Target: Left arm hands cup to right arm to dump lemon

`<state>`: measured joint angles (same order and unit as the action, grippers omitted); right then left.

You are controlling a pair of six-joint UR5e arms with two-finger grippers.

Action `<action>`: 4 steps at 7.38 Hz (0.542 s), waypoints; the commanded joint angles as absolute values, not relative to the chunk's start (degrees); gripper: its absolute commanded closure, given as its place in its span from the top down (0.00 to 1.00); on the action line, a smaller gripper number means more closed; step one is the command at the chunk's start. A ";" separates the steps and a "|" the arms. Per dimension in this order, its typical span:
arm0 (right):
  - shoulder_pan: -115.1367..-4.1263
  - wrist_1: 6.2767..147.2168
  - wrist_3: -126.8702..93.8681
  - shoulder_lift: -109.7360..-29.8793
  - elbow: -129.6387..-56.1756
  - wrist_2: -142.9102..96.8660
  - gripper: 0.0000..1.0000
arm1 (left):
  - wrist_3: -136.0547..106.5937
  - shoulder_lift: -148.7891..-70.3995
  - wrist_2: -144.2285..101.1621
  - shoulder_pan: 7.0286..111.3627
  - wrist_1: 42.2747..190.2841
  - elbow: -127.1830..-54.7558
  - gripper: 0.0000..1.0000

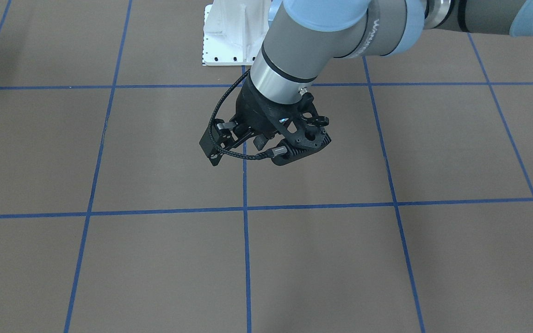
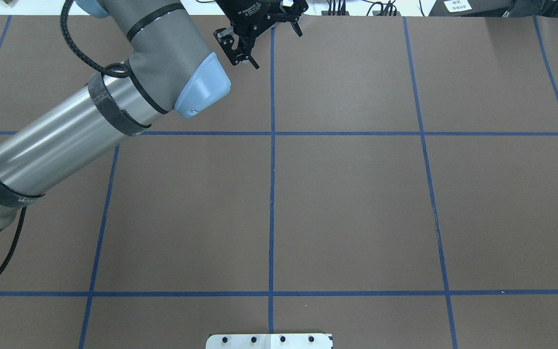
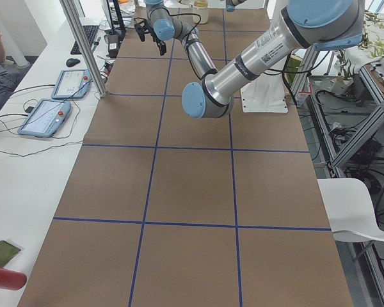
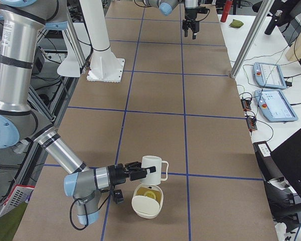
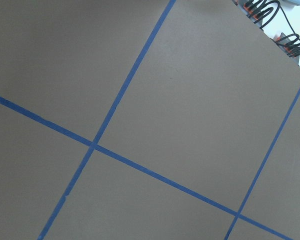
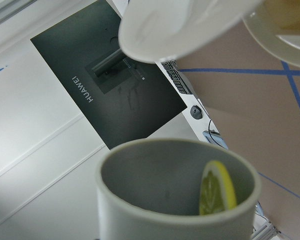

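The left gripper (image 1: 238, 150) hangs open and empty over the brown table, and also shows at the far edge in the overhead view (image 2: 269, 41). Apart from a bit at the top edge of the left view, the right arm shows only in the exterior right view. Its gripper (image 4: 138, 173) is at the side of the white cup (image 4: 153, 168), which has a squarish handle and looks upright there; I cannot tell whether the gripper is open or shut. In the right wrist view the cup's grey inside (image 6: 165, 180) fills the bottom, and a yellow lemon (image 6: 217, 187) leans on its inner wall.
A white round vessel (image 4: 145, 203) with something yellow inside sits just below the cup. The white robot base (image 4: 105, 70) stands at the table's side and also shows in the front-facing view (image 1: 229, 37). Tablets (image 4: 273, 75) lie on the side bench. Metal posts (image 3: 83, 45) stand at the edge.
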<state>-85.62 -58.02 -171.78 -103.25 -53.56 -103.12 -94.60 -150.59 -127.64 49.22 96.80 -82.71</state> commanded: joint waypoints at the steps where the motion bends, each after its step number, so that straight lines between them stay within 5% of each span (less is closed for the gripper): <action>1: -86.22 -58.18 -176.20 -103.54 -53.61 -102.92 0.46 | -94.13 -150.82 -126.57 49.13 96.77 -82.53 1.00; 4: -86.31 -59.50 -176.23 -103.19 -53.79 -102.74 0.46 | -93.43 -151.08 -126.39 49.13 96.77 -81.83 1.00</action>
